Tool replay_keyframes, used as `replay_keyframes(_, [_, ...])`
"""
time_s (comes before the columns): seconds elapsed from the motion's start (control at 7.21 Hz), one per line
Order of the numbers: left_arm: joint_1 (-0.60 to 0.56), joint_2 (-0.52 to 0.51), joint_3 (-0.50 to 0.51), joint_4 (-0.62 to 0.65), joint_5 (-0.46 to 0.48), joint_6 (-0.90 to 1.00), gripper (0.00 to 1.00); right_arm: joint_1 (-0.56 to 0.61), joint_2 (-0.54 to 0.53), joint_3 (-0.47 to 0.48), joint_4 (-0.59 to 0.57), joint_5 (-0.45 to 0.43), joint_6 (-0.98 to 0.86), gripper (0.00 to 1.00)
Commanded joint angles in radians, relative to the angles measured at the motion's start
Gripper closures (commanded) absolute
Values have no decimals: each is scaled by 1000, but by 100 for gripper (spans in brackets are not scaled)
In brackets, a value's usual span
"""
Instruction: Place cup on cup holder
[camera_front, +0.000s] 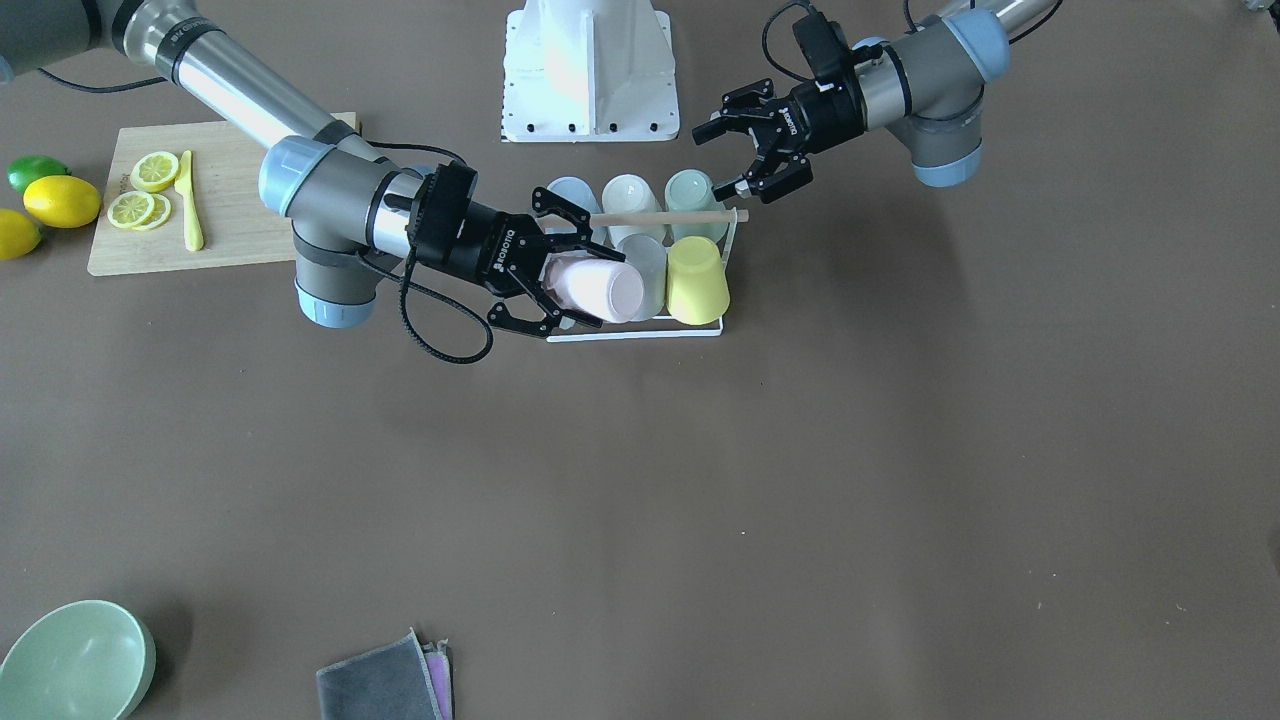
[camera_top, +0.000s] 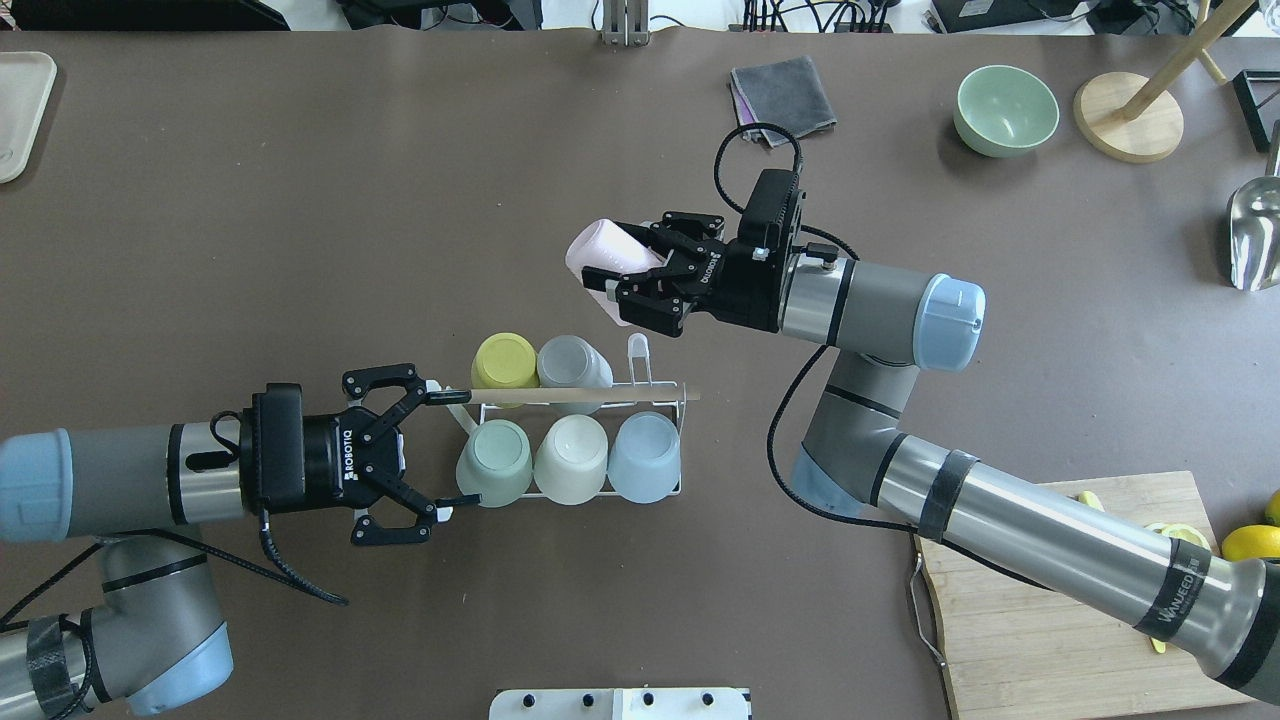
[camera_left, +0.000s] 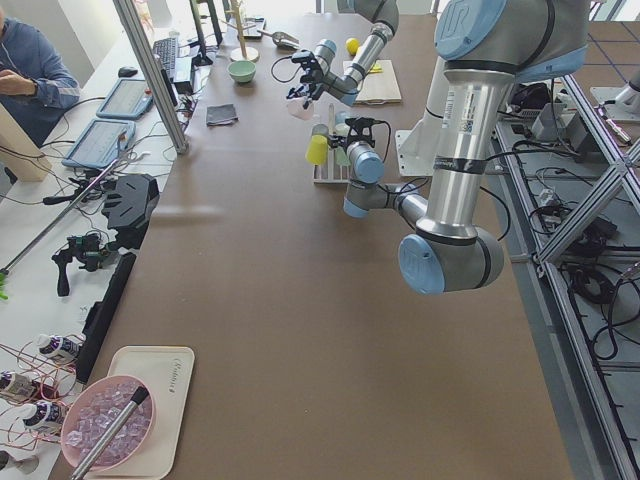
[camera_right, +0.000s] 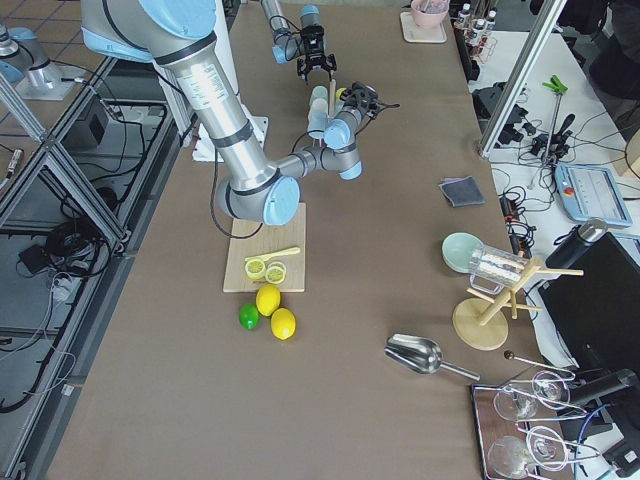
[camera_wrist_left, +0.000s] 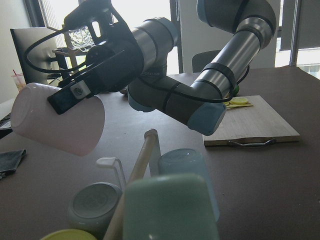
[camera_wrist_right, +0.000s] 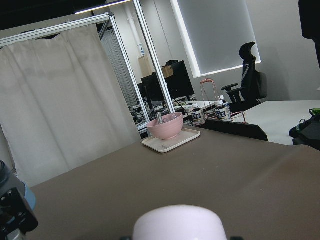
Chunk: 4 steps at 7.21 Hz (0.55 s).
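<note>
Judging the pink cup (camera_top: 598, 256) light, stiff and slick, we have our right hand (camera_top: 615, 285) closed round its sidewall.

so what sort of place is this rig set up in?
Probably a robotics lab inside an office space: aluminium frame posts stand beside the table, tablets sit on a bench next to it, and an office chair and monitor show behind.

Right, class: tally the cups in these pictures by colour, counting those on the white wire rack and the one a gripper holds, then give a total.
yellow cup: 1
grey cup: 1
pale green cup: 1
cream cup: 1
light blue cup: 1
pink cup, held off the rack: 1
Total: 6
</note>
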Motion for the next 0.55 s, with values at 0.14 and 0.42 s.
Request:
replay_keyframes(0.14, [-115,97,-130,49,9,-36,3,-35,-4,-5,54,-16,-29,100])
replay_keyframes(0.42, [-314,159,-189,205,-2,-208,3,-45,-16,-5,74,-16,-45,100])
